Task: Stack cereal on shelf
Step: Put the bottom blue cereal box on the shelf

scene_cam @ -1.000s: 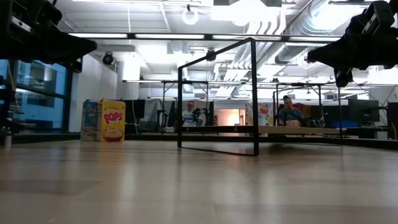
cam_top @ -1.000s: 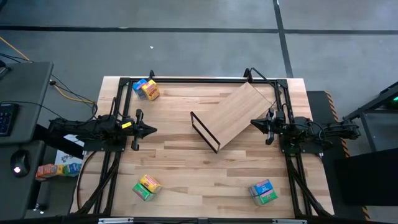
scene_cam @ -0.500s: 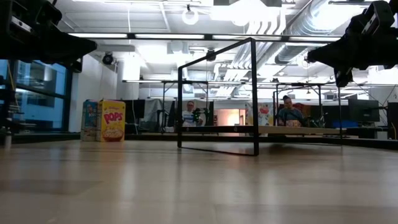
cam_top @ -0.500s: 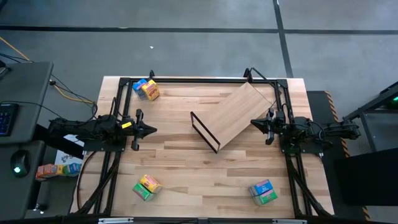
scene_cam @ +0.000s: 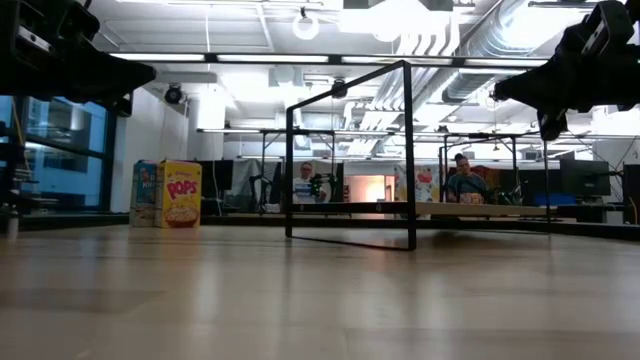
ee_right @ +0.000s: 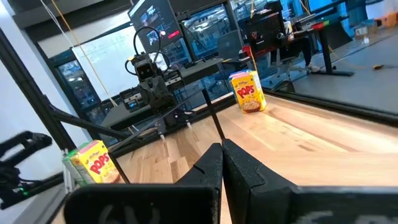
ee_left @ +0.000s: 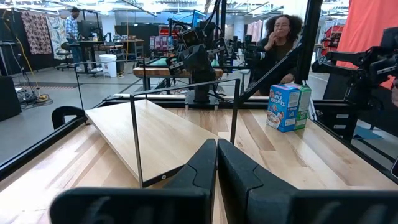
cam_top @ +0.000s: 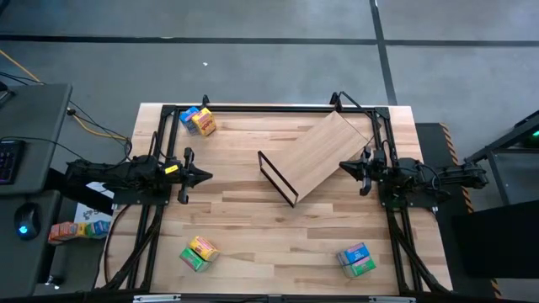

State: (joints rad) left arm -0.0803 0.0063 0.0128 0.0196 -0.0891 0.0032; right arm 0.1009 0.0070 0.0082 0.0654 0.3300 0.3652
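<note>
Nothing stacked yet; the task looked to be at its very start. The shelf (cam_top: 318, 156) stood upright on the counter (cam_top: 244, 223), turned at an angle, its black frame (cam_top: 277, 178) at the end nearer the counter's middle and its far corner close to the right arm. The cereal sat in three separate clusters, none touching the shelf: a blue and yellow-orange pair (cam_top: 197, 120) at the far-left corner, a yellow and green pair (cam_top: 198, 252) near the front-left edge, and a blue and green pair (cam_top: 355, 258) at the front-right. All three stood well apart from the board and from each other. The left tool (cam_top: 205, 176) hung over the counter's left side with its fingers pressed together, holding nothing; its own wrist view showed the two dark fingers (ee_left: 202, 168) closed tip to tip, pointed toward the shelf frame. The right tool (cam_top: 344, 166) hovered just beside the shelf's right edge, fingers likewise closed and empty. Left to do, by my reckoning: everything. Each box still needed picking up and placing on the board.
</note>
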